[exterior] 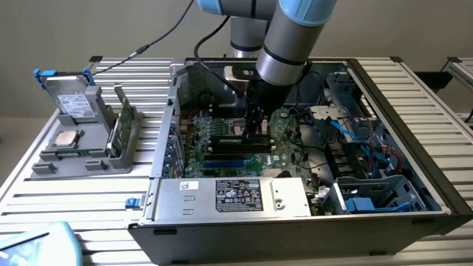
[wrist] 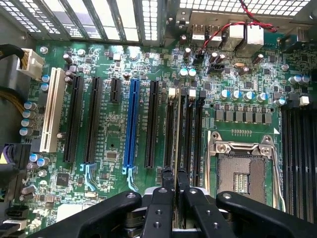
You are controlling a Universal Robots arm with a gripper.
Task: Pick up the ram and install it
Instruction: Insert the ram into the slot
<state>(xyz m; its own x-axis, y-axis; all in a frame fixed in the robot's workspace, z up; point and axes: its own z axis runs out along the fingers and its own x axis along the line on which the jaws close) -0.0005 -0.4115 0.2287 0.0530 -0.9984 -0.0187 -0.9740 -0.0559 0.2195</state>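
Green ram [wrist: 177,144] — we log it pinched edge-on in the closed hand [wrist: 173,174], mid-frame in the exterior view — aligned along a memory slot [wrist: 170,124], seemingly for seating.

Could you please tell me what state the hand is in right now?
Hand: closed on the ram, a thin board gripped edge-on between its fingers, low over the motherboard.

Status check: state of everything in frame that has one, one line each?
gripper, shut on the ram
ram, held edge-on over the memory slots; seating unclear
CPU socket, empty
processor chip, lying in the tray
drive, propped up in the tray
green board, standing on edge in the tray
computer case, side open
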